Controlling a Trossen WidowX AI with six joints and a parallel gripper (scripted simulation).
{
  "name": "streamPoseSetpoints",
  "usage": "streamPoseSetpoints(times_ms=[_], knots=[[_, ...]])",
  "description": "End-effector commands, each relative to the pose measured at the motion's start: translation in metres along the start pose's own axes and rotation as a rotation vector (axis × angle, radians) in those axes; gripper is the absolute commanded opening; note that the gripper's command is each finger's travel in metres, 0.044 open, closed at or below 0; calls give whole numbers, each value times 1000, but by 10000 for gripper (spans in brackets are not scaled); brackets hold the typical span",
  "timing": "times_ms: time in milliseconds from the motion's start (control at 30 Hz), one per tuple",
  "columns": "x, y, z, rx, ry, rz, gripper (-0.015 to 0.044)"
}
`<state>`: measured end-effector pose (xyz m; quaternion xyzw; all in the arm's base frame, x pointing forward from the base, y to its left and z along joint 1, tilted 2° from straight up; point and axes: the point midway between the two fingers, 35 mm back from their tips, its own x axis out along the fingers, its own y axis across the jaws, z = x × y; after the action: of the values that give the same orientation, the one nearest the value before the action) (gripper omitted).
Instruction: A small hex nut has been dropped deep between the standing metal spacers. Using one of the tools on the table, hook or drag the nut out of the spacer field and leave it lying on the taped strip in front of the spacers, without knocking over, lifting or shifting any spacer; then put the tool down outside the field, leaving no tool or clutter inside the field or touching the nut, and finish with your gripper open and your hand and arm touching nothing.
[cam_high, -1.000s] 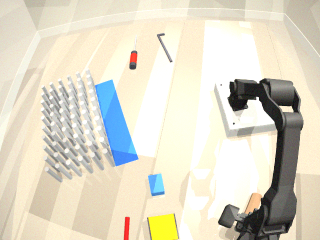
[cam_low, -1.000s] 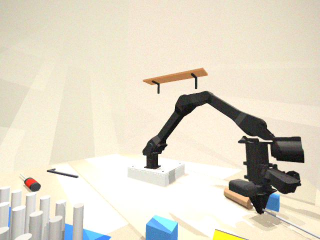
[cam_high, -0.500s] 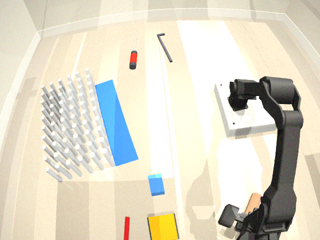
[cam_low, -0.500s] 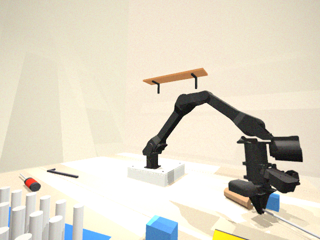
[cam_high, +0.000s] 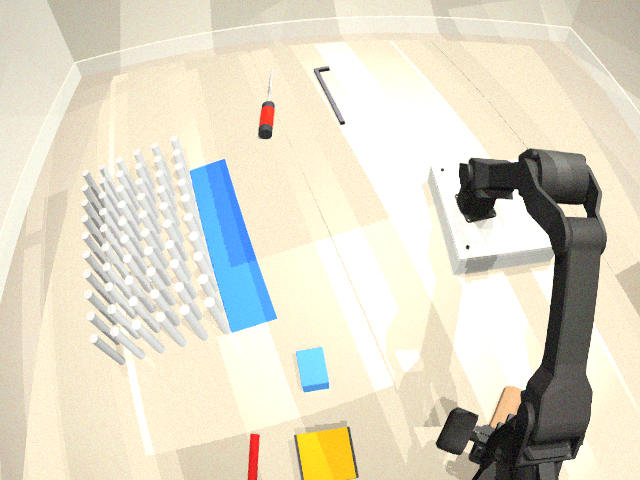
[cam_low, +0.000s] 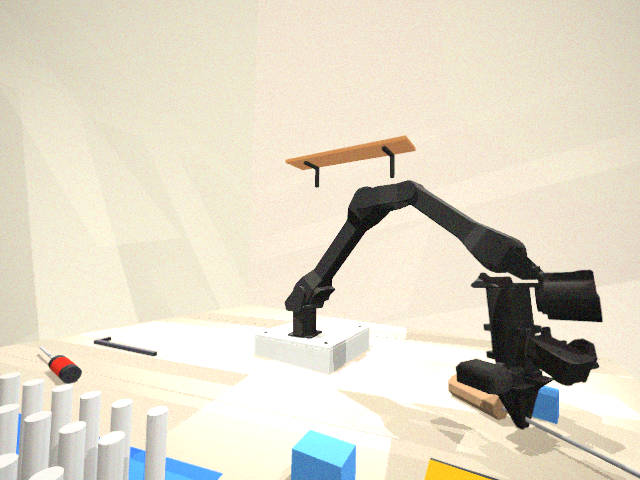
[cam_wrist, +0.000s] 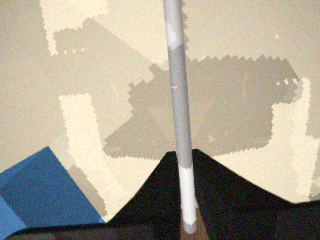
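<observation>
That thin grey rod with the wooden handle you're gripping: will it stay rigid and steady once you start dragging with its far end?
The rod looks straight with no sag, so it is probably stiff. It reaches far past the gripper, so its tip may swing widely with small wrist moves. Its wooden handle looks round, so it may roll once set down.

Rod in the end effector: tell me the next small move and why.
Probably lift it a little and start carrying it toward the spacers. The end effector is shut on the rod near its wooden handle, low over the table and far from the field. The strip has no nut on it.
</observation>
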<state>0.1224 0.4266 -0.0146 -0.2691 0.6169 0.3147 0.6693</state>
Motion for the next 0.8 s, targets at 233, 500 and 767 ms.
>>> streamPoseSetpoints(times_ms=[233, 500, 767], knots=[[6, -1, -2, 0, -8, 4, 0], [6, -1, -2, 0, -21, 10, 0], [6, -1, -2, 1, -34, 16, 0]])
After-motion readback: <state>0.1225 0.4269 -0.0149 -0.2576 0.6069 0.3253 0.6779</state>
